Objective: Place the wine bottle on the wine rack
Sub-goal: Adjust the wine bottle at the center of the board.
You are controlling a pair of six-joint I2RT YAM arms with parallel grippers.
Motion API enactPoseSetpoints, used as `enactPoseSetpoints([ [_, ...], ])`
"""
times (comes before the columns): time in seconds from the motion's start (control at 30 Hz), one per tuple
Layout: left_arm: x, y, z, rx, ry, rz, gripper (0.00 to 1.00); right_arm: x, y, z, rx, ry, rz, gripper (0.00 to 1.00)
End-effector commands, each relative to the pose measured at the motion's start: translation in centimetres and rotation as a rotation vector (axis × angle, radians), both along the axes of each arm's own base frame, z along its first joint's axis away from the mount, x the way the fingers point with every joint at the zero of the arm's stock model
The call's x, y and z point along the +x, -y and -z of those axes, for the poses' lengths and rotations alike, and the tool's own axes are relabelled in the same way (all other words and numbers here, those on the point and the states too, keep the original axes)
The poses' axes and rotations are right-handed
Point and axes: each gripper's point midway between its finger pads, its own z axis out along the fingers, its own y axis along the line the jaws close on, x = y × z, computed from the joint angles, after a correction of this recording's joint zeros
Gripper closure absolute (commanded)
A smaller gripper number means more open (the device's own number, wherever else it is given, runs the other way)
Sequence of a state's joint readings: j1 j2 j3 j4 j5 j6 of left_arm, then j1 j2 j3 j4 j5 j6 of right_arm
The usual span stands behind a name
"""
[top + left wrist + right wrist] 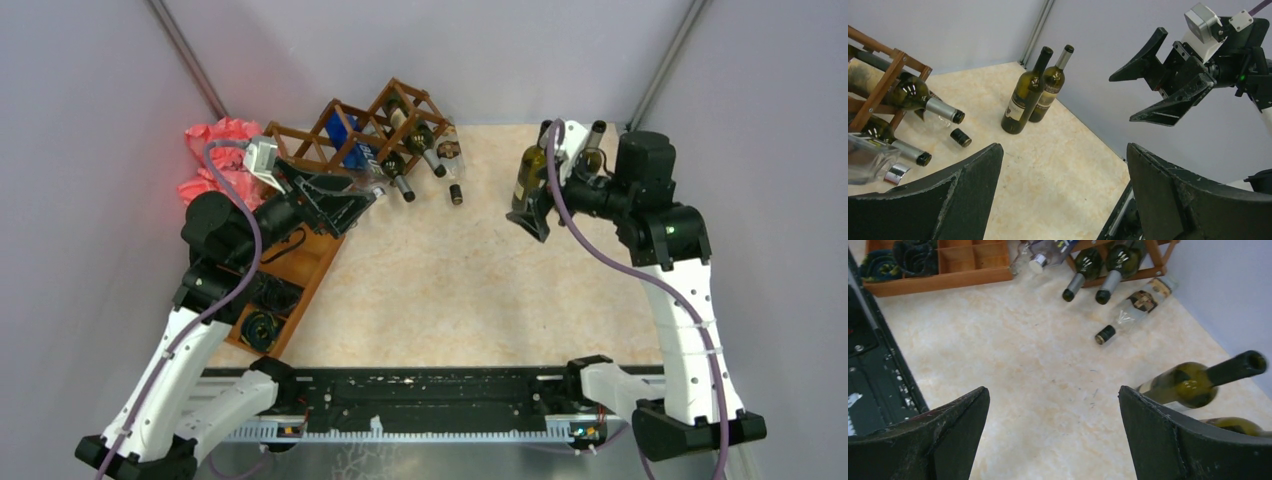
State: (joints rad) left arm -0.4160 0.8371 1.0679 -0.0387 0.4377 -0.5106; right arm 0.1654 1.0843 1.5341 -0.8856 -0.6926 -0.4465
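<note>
Two green wine bottles stand upright at the back right, one (528,178) (1023,95) (1193,382) nearer the middle and one (590,155) (1050,87) by the wall. My right gripper (535,205) (1053,390) (1140,92) hangs open beside them, with only bare table between its fingers; the nearer bottle is just outside its right finger. The dark wooden wine rack (380,125) (878,85) (1153,260) stands at the back left with several bottles lying in its cells. My left gripper (362,195) (1064,147) is open and empty in front of the rack.
A clear bottle (1135,310) lies on the table by the rack, its dark cap (455,193) (961,137) pointing forward. A flat wooden compartment tray (300,270) (948,280) lies at the left under my left arm. A pink crumpled thing (220,150) sits in the back left corner.
</note>
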Motion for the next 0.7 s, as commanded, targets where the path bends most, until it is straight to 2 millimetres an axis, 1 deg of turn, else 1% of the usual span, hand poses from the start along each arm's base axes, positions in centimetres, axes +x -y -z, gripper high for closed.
enactPoseSetpoints([
  [0.0,-0.6,-0.8,-0.9,-0.023,0.067,-0.025,0.01,-1.8,-1.1,0.5,0.059,0.019,-0.083,0.03],
  [0.17,-0.4,-1.0,-0.5,-0.036,0.048,-0.042,0.01,-1.9,-2.1,1.4,0.110,-0.027,-0.133,0.06],
  [0.23,-0.1,-1.1,-0.2,-0.035,0.040,-0.058,0.01,-2.3,-2.3,1.4,0.112,-0.024,-0.154,0.06],
  [0.3,0.3,-1.3,0.4,-0.026,0.032,-0.078,0.01,-2.7,-2.4,1.1,0.117,-0.012,-0.168,0.06],
  [0.43,1.1,-1.2,2.3,0.005,-0.003,-0.093,0.01,-3.5,-2.7,0.8,0.140,-0.013,-0.195,0.07],
  [0.5,1.3,-1.1,3.1,0.021,-0.004,-0.087,0.01,-3.6,-2.7,1.2,0.138,-0.020,-0.196,0.07],
  [0.53,1.4,-1.0,3.4,0.034,0.007,-0.085,0.01,-3.4,-2.5,1.8,0.130,-0.025,-0.184,0.07],
  [0.67,1.8,-0.9,4.1,0.096,0.039,-0.084,0.01,-2.3,-1.5,3.7,0.071,-0.031,-0.108,0.06],
])
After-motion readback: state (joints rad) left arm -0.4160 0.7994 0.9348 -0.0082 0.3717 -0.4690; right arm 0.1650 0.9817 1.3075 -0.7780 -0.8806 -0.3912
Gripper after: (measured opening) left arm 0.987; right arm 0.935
